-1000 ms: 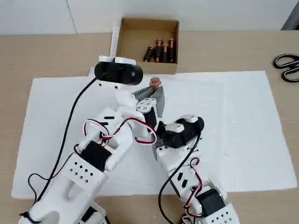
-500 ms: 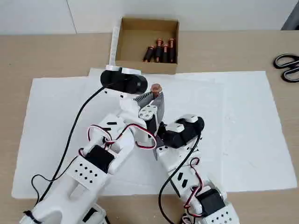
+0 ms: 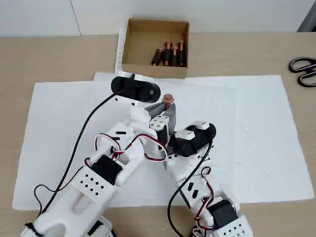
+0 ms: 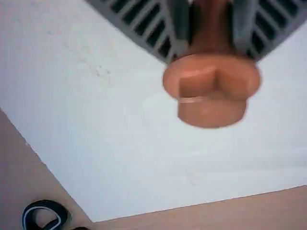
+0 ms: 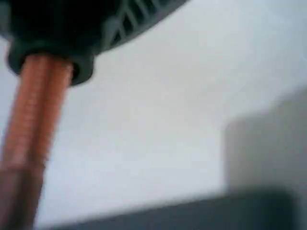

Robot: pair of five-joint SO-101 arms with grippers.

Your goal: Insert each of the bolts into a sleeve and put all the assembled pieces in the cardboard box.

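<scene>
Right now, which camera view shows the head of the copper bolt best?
The left wrist view: the bolt faces the camera head-on, large, its shank clamped in the left gripper. The high view gives the head as a small copper cap. The right wrist view gives the threaded shank entering a black sleeve.

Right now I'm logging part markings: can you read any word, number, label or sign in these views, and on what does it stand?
None can be read: the cardboard box, the bolt, the sleeve and the white paper sheet show no legible print.
</scene>
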